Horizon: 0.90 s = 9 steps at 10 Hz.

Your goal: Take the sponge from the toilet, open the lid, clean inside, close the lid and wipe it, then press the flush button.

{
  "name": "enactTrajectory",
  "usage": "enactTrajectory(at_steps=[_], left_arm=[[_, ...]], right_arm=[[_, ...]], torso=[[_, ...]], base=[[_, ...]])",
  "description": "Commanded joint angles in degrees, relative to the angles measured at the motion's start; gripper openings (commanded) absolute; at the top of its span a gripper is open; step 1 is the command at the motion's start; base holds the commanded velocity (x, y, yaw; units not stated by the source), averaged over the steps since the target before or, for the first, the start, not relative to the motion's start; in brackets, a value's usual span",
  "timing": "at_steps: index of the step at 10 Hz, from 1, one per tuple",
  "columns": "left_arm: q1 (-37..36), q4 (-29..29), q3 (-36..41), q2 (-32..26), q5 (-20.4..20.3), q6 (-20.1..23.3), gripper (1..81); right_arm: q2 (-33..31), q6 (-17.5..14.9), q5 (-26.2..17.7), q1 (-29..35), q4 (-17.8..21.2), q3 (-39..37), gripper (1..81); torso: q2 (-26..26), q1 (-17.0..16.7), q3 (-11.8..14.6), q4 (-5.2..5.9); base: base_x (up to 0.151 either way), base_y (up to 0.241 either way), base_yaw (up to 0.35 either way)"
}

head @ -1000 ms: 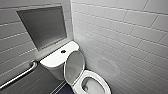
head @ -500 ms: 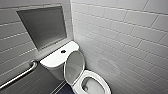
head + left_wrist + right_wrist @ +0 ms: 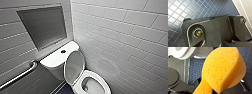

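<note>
The white toilet [image 3: 56, 60] stands in the corner in the head view. Its lid [image 3: 74, 65] is raised and leans back against the tank. The seat ring [image 3: 101, 76] is down around the open bowl [image 3: 90, 86]. The flush button [image 3: 63, 51] sits dark in the middle of the tank top. In the right wrist view the orange-yellow sponge [image 3: 223, 70] looms large, pinched at its narrow end by my right gripper [image 3: 211, 90], which is shut on it. Beyond the sponge, the toilet's white underside [image 3: 183, 53] curves above blue floor tiles.
A metal grab bar [image 3: 18, 75] runs along the grey tiled wall left of the tank. A recessed niche [image 3: 43, 26] sits above the tank. A white tiled wall [image 3: 125, 42] is close on the right. Blue mosaic floor [image 3: 193, 11] lies beneath the left arm.
</note>
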Motion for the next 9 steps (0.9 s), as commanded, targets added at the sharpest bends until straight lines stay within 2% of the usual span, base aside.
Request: enactTrajectory(at_steps=[1, 2, 3, 4, 6, 8, 9], left_arm=[[-1.6, -1.3, 0.1, 0.1, 5.3, 0.3, 81.1], [-1.5, -1.2, 0.0, 0.7, 5.4, 0.3, 81.1], [-1.2, -1.2, 0.0, 1.0, 5.3, 0.3, 81.1], [-0.9, -1.2, 0.0, 1.2, 5.3, 0.3, 81.1], [0.0, -0.5, 0.0, 1.4, 5.3, 0.7, 81.1], [0.4, -0.6, -0.8, 1.5, 4.8, 0.9, 81.1], [0.9, -0.6, -1.2, 1.9, 4.7, 0.9, 81.1]], right_arm=[[-9.6, 3.1, -0.1, 4.4, 3.3, 10.5, 1.0], [-11.9, 0.1, -1.1, 6.9, 6.4, 13.7, 1.0], [-14.0, -0.2, -2.7, 9.3, 7.1, 15.1, 1.0], [-14.6, -0.7, -2.6, 11.3, 6.1, 16.1, 1.0], [-15.6, -0.5, -2.4, 18.2, 2.7, 17.4, 1.0], [-15.6, 0.1, -4.1, 26.4, 4.4, 17.4, 1.0], [-15.0, 0.1, -7.1, 31.0, 6.0, 17.2, 1.0]], torso=[[0.0, 0.0, 0.0, 0.0], [0.0, 0.0, 0.0, 0.0], [0.0, 0.0, 0.0, 0.0], [0.0, 0.0, 0.0, 0.0], [0.0, 0.0, 0.0, 0.0], [0.0, 0.0, 0.0, 0.0], [0.0, 0.0, 0.0, 0.0]], base=[[0.0, 0.0, 0.0], [0.0, 0.0, 0.0], [0.0, 0.0, 0.0], [0.0, 0.0, 0.0], [0.0, 0.0, 0.0], [0.0, 0.0, 0.0], [0.0, 0.0, 0.0]])
